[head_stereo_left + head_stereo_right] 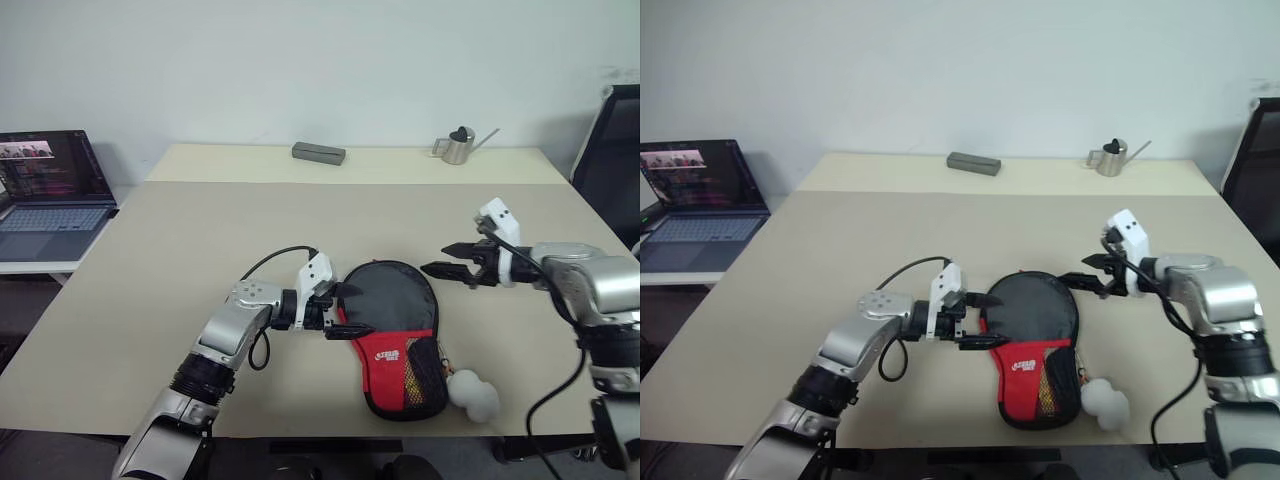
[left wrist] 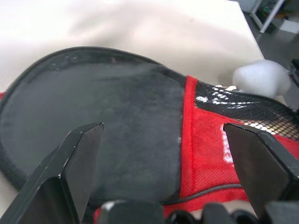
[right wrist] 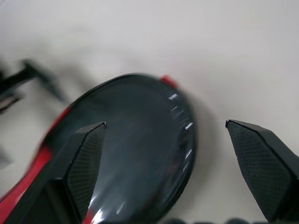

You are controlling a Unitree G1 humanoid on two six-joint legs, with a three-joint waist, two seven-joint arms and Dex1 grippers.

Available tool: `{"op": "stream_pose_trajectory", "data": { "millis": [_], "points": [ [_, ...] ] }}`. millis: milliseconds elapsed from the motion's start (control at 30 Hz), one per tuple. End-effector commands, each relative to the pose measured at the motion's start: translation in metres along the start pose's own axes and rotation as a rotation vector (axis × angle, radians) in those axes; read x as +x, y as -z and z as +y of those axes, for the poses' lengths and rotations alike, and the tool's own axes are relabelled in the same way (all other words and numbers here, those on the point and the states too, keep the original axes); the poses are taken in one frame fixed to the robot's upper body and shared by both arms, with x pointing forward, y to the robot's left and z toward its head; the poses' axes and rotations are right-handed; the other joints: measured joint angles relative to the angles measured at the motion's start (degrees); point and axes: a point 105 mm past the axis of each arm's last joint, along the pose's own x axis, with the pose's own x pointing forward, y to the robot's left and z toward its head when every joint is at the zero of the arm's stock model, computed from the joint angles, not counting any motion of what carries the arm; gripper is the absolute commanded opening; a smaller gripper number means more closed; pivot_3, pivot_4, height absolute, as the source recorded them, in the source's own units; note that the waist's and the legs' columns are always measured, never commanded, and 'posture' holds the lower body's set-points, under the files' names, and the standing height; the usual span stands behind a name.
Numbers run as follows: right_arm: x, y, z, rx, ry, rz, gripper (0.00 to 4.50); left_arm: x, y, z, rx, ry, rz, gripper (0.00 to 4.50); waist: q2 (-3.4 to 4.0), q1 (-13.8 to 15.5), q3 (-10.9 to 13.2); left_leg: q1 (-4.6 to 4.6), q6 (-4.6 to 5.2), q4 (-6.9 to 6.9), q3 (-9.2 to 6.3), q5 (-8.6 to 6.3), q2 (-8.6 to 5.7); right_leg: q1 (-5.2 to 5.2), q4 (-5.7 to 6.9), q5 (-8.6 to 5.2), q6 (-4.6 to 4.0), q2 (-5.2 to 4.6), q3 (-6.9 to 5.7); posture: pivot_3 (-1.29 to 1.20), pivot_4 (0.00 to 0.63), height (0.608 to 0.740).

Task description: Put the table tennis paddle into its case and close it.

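Note:
The case lies flat on the table near its front edge. It has a round black upper part, a red lower panel with a white logo, and a mesh pocket. The paddle is hidden from view. My left gripper is open at the case's left edge, its fingers spread over the seam between black and red. My right gripper hangs open just right of and above the round black end, with nothing between its fingers.
A white lumpy object lies by the case's lower right corner. At the table's back are a grey box and a metal watering can. A laptop sits on a side surface at left, and a black chair stands at right.

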Motion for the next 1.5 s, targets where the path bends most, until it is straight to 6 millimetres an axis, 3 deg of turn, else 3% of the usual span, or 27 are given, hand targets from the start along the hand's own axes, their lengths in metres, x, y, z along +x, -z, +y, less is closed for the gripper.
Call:
{"op": "stream_pose_trajectory", "data": {
  "millis": [33, 233, 467, 667, 900, 1200, 1500],
  "points": [
    [-0.024, -0.006, 0.028, -0.058, -0.095, -0.02, 4.48, 0.007, -0.015, -0.003, 0.098, 0.056, -0.001, 4.5, -0.02, 0.16, 0.03, -0.01, 0.0, 0.0, 0.0, 0.0, 0.01, 0.0, 0.0, -0.11, 0.18, 0.0, -0.01, 0.0, 0.15, 0.74],
    [-0.054, 0.022, 0.056, -0.109, -0.181, 0.084, 4.48, 0.022, -0.02, 0.004, 0.152, 0.065, 0.008, 4.5, -0.15, 0.6, 0.1, -0.02, 0.08, 0.03, 0.08, 0.06, 0.0, 0.04, -0.02, -0.11, 0.29, -0.04, -0.06, 0.0, 0.15, 0.74],
    [-0.069, 0.063, 0.07, -0.134, -0.205, 0.235, 4.48, 0.047, -0.023, 0.008, 0.18, 0.065, -0.019, 4.5, -0.31, 1.05, 0.2, -0.06, 0.1, 0.04, 0.15, 0.07, 0.0, 0.06, -0.07, -0.09, 0.4, -0.05, -0.07, 0.0, 0.15, 0.74],
    [-0.07, 0.074, 0.075, -0.165, -0.195, 0.259, 4.48, 0.065, -0.005, 0.002, 0.179, 0.113, 0.025, 4.5, -0.41, 1.11, 0.24, -0.04, 0.1, 0.06, 0.21, 0.08, -0.01, 0.09, -0.08, -0.06, 0.49, -0.05, -0.06, 0.0, 0.15, 0.74],
    [-0.063, 0.081, 0.073, -0.191, -0.144, 0.261, 4.48, 0.07, 0.021, -0.002, 0.246, 0.15, 0.121, 4.5, -0.45, 1.35, 0.17, -0.04, 0.1, 0.06, 0.2, 0.08, 0.0, 0.08, -0.08, -0.06, 0.49, -0.04, -0.06, 0.0, 0.15, 0.74],
    [-0.05, 0.11, 0.071, -0.152, -0.135, 0.32, 4.48, 0.074, 0.024, -0.005, 0.258, 0.162, 0.121, 4.5, -0.53, 1.59, 0.06, -0.02, 0.1, 0.06, 0.17, 0.08, 0.0, 0.11, -0.09, -0.07, 0.5, -0.05, -0.09, 0.0, 0.15, 0.74],
    [-0.042, 0.134, 0.051, -0.145, -0.055, 0.398, 4.48, 0.076, 0.024, -0.006, 0.262, 0.165, 0.118, 4.5, -0.51, 1.62, 0.03, 0.03, 0.11, 0.07, 0.18, 0.09, -0.03, 0.12, -0.08, -0.07, 0.5, -0.04, -0.08, 0.0, 0.15, 0.74]
  ]
}}
